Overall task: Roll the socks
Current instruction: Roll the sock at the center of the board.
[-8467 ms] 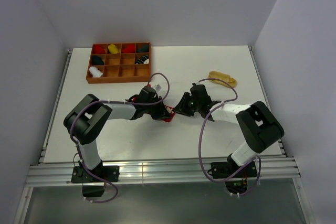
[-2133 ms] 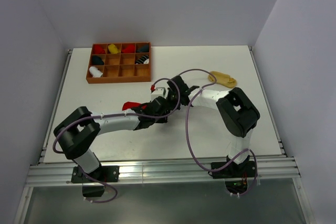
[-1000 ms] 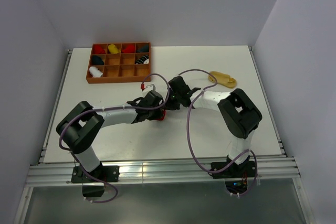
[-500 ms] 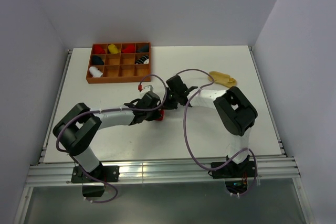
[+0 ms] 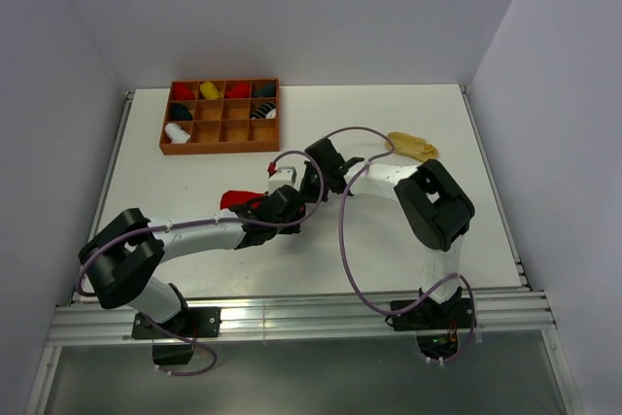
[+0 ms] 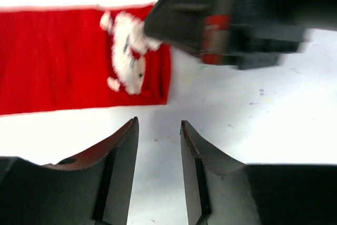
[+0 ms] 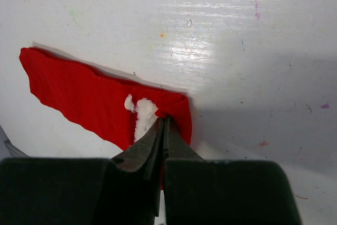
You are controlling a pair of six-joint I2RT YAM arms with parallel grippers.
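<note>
The red sock (image 6: pixel 63 61) lies flat on the white table (image 5: pixel 389 240) near its middle, in front of the wooden tray (image 5: pixel 222 150); its long axis runs roughly left to right across the table, with the plain end pointing toward the left side and the end bearing the white pattern (image 6: pixel 126 59) pointing right. In the top view only the plain end shows (image 5: pixel 233 198), just beside the left arm's wrist; the rest is hidden under the two grippers.

The right gripper (image 7: pixel 162 124) is clenched on the patterned end; its fingertips are pressed together over the sock's edge right at the white fluff (image 7: pixel 143 117), and the fabric stretches away from them up and to the left in the right wrist view (image 7: pixel 89 98).

The left gripper (image 6: pixel 158 125) is released; its two fingers (image 6: pixel 118 156) stand a little apart with only bare table between them, just beside the sock's long edge near the patterned end and not touching it.

The tan-yellow sock (image 5: pixel 413 146) lies well apart, toward the far right of the table, long axis slanting.
</note>
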